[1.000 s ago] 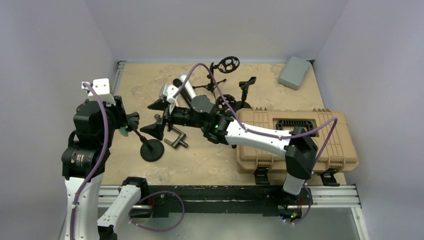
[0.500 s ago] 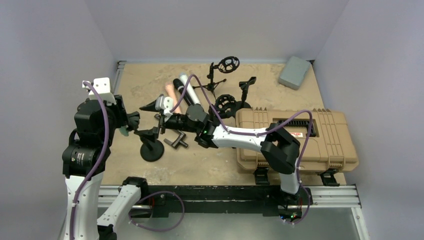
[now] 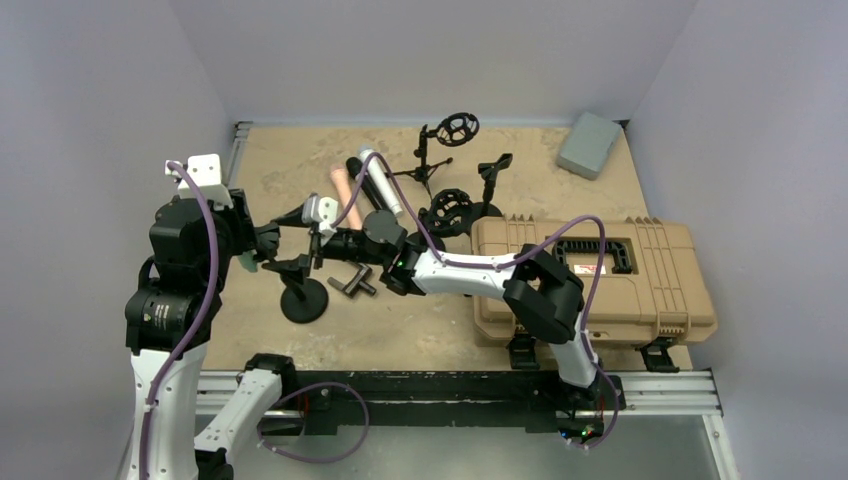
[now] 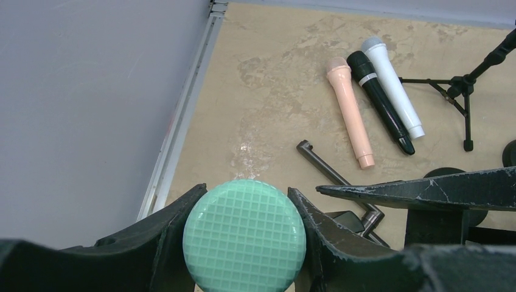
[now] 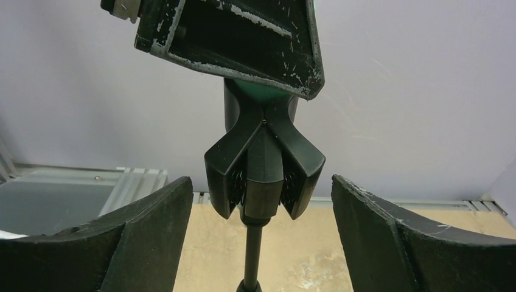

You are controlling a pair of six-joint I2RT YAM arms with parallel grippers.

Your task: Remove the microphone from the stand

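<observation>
The green microphone [image 4: 244, 234] shows its mesh head between my left gripper's [image 4: 244, 238] fingers, which are shut on it. From above, the left gripper [image 3: 258, 250] holds it at the top of the black stand [image 3: 303, 298], which has a round base. In the right wrist view the stand's clip [image 5: 264, 164] sits on its thin pole [image 5: 251, 255], with a bit of green microphone [image 5: 261, 91] above it. My right gripper [image 5: 260, 182] is open, one finger on each side of the clip and apart from it. From above, the right gripper [image 3: 298, 240] reaches in from the right.
Pink [image 4: 349, 109], black [image 4: 378, 100] and white [image 4: 392, 85] microphones lie on the table behind. A metal T-bar [image 3: 352, 283] lies beside the stand base. Other black stands [image 3: 450, 135] stand at the back, a tan case [image 3: 600, 280] at right, a grey box [image 3: 590, 145] in the far corner.
My right arm has swung left, bringing its open gripper around the stand's clip, and its jaws have narrowed slightly. The left gripper has stayed still on the microphone.
</observation>
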